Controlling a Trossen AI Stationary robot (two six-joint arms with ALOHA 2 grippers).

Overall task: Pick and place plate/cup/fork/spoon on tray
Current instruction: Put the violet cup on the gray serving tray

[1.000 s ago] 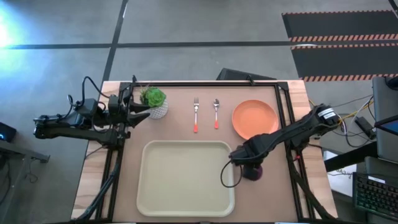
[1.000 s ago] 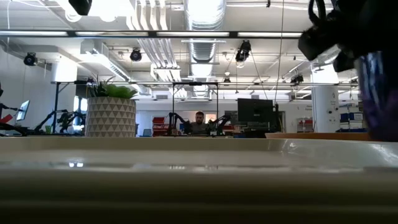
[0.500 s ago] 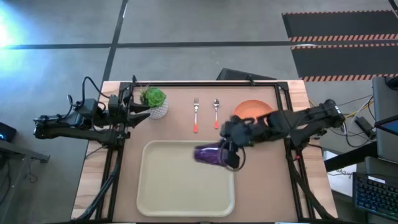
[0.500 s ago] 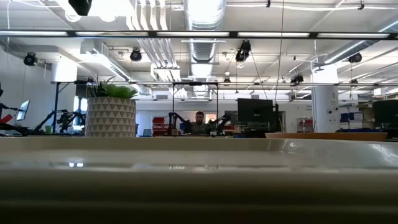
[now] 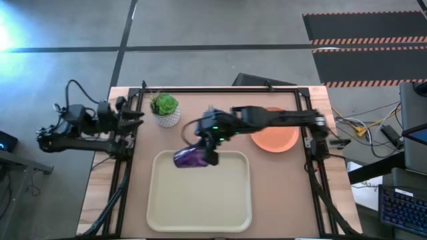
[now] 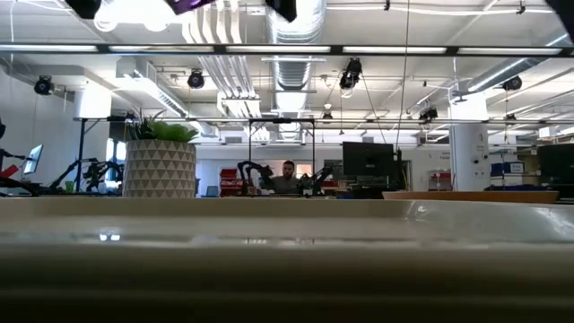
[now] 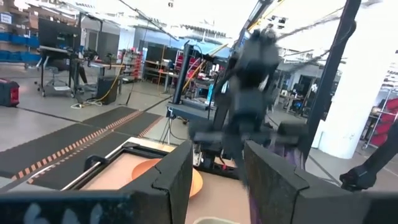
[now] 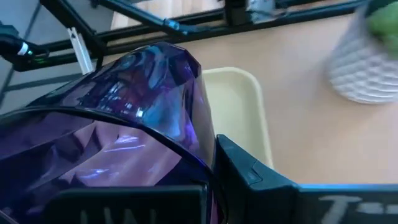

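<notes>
My right gripper (image 5: 205,145) is shut on the glossy purple cup (image 5: 189,157), which hangs tipped on its side high above the far left part of the cream tray (image 5: 200,193). The low view shows the cup (image 6: 193,4) only at the picture's top edge. The orange plate (image 5: 279,139) lies right of the tray's far edge, partly under my right arm. That arm covers most of the fork and spoon. My left gripper (image 7: 217,180) stands open at the table's far left, holding nothing. My right gripper holds the cup by its faceted wall (image 8: 186,118). One finger (image 8: 249,174) lies outside the wall; the cup hides the other's tip. The fingers slant down from the table's right side. The cup is lifted clear of the tray and tilted, reaching out left of the fingers.
A white pot with a green plant (image 5: 165,110) stands at the far left, close to the tray's far left corner (image 8: 239,106). Dark frame rails (image 5: 120,180) run along the table's left and right sides. In the low view the tray's rim (image 6: 287,224) fills the foreground.
My right gripper has lifted the cup from the table right of the tray and carried it up and left across the tray's far part, rolling as it went; the cup has tipped onto its side. My left arm has drawn back toward the table's left edge.
</notes>
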